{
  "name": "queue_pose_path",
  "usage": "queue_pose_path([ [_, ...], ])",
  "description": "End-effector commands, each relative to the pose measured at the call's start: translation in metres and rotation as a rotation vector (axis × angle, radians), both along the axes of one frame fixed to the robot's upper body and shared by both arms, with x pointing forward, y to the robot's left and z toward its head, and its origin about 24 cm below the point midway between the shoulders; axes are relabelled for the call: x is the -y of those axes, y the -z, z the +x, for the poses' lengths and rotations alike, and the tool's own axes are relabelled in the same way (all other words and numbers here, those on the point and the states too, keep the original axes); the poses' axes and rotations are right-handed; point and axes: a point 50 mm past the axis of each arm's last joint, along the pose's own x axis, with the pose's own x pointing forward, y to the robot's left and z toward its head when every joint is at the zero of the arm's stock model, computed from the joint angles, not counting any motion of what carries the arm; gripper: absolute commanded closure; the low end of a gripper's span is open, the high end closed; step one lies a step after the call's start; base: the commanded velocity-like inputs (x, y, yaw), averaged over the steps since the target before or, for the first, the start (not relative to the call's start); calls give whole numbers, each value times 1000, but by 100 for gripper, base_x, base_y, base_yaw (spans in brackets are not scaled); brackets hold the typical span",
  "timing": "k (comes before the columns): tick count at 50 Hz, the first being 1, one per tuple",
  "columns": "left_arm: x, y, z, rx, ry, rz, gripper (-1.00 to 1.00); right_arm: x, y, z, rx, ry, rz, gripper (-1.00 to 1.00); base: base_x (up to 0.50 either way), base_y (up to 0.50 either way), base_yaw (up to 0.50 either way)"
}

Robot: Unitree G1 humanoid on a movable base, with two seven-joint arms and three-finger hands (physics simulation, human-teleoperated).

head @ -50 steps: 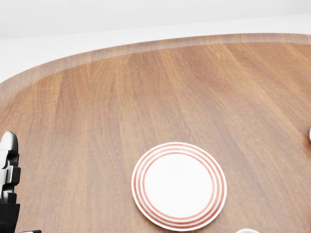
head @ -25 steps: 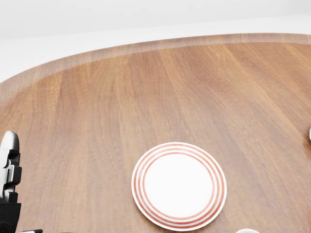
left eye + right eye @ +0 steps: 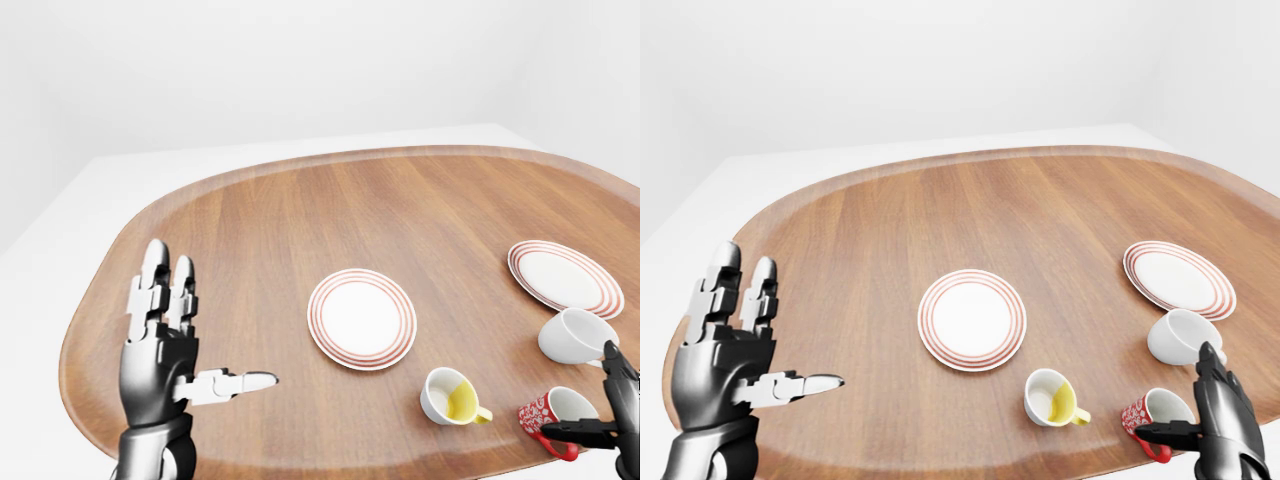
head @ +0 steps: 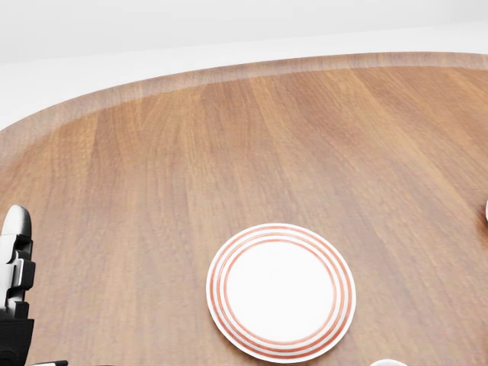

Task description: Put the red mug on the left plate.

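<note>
The red patterned mug (image 3: 546, 412) stands upright on the wooden table (image 3: 350, 210) at the bottom right of the left-eye view. The left plate (image 3: 361, 318), white with red rings, lies near the table's middle and also shows in the head view (image 4: 280, 292). My right hand (image 3: 1188, 400) is open just right of the red mug, with one finger (image 3: 1162, 431) reaching along its handle. My left hand (image 3: 215, 320) is open and empty, fingers upright, well left of the plate. Only part of it shows in the head view.
A second red-ringed plate (image 3: 565, 277) lies at the right. A white mug (image 3: 577, 336) stands upright just above the red mug. A white mug with a yellow inside (image 3: 450, 397) stands between the red mug and the left plate.
</note>
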Motion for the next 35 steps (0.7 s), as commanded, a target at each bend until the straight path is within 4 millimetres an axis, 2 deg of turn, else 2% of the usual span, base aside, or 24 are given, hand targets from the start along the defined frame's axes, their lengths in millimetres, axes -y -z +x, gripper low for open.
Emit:
queue_pose_path([
  [1, 1, 0, 0, -2, 2, 1, -100, 0, 6, 2, 0, -6, 24, -100, 0, 0, 0],
  [11, 1, 1, 1, -4, 4, 4, -100, -1, 25, 9, -9, -15, 45, -100, 0, 0, 0],
  [24, 0, 0, 0, 0, 2, 2, -100, -4, 31, 13, -24, -30, 50, -100, 0, 0, 0],
  [25, 0, 0, -1, 0, 3, 2, -100, -5, 32, 12, -32, -34, 49, -43, 0, 0, 0],
  [27, 0, 0, -1, 0, 4, 3, -100, -5, 35, 12, -43, -35, 51, 100, 0, 0, 0],
  [35, 0, 0, -1, -1, 3, 2, -100, -7, 40, 13, -68, -44, 66, 100, 0, 0, 0],
])
